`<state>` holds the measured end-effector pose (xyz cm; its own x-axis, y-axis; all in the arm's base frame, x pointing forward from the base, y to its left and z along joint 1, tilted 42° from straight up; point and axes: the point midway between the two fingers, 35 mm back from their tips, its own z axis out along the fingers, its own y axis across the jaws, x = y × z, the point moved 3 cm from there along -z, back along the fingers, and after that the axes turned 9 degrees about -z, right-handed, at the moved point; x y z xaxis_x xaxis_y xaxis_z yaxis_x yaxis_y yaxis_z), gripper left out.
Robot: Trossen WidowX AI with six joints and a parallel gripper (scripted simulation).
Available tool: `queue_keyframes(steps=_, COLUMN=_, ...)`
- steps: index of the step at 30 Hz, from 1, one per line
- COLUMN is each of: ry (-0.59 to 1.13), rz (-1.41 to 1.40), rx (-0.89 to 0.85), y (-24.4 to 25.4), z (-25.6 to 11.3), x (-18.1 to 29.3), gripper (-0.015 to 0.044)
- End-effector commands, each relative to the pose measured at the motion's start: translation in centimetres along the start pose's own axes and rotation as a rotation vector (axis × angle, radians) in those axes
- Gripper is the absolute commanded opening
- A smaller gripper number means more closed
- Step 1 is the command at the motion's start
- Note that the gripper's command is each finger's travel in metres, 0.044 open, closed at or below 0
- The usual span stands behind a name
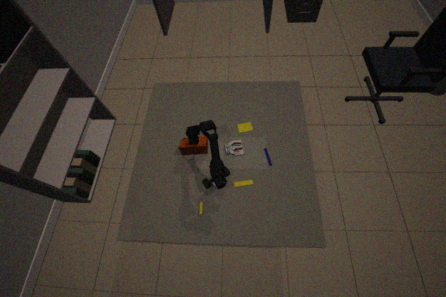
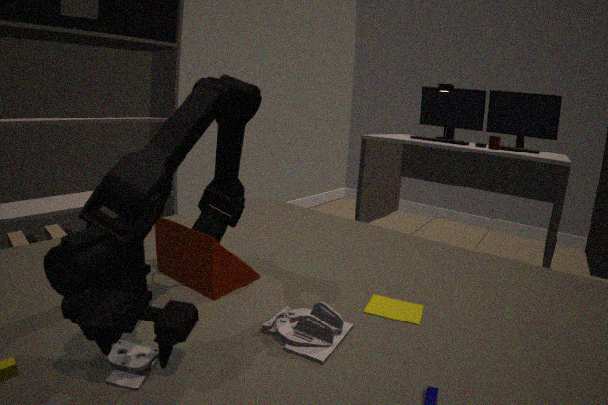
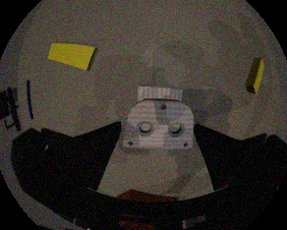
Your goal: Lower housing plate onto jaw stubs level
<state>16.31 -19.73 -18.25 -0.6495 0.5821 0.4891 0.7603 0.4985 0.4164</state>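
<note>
The open pincer (image 2: pixel 135 355) (image 3: pixel 158 127) brackets the housing plate (image 2: pixel 131 354) (image 3: pixel 159 135), holding nothing; in the top view, the arm (image 1: pixel 214 157) mostly hides that plate.

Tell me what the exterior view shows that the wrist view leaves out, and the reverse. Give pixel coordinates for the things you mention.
Only the exterior view: the white base assembly with two upright dark-sided jaws (image 2: pixel 319 324), the pale desk (image 2: pixel 461 147) and its two black flat monitors (image 2: pixel 452 108) (image 2: pixel 524 115).

Only the wrist view: a second flat yellow piece; one sloping flat one lies upper left and a narrow block upper right, though I cannot match each to the exterior view.

Both: the light grey, round-cornered housing plate (image 2: pixel 132 354) (image 3: pixel 159 138), the open black gripper (image 2: pixel 135 358) (image 3: pixel 158 127) around it, and something orange-red (image 2: pixel 186 260) (image 3: pixel 147 196).
</note>
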Motion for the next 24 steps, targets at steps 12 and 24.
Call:
queue_keyframes(steps=12, ry=0.008, rz=0.007, rx=-0.006, y=-0.03, z=0.42, x=0.14, gripper=0.044)
queue_keyframes(steps=24, ry=0.008, rz=0.007, rx=-0.006, y=-0.02, z=0.62, x=0.14, gripper=0.044)
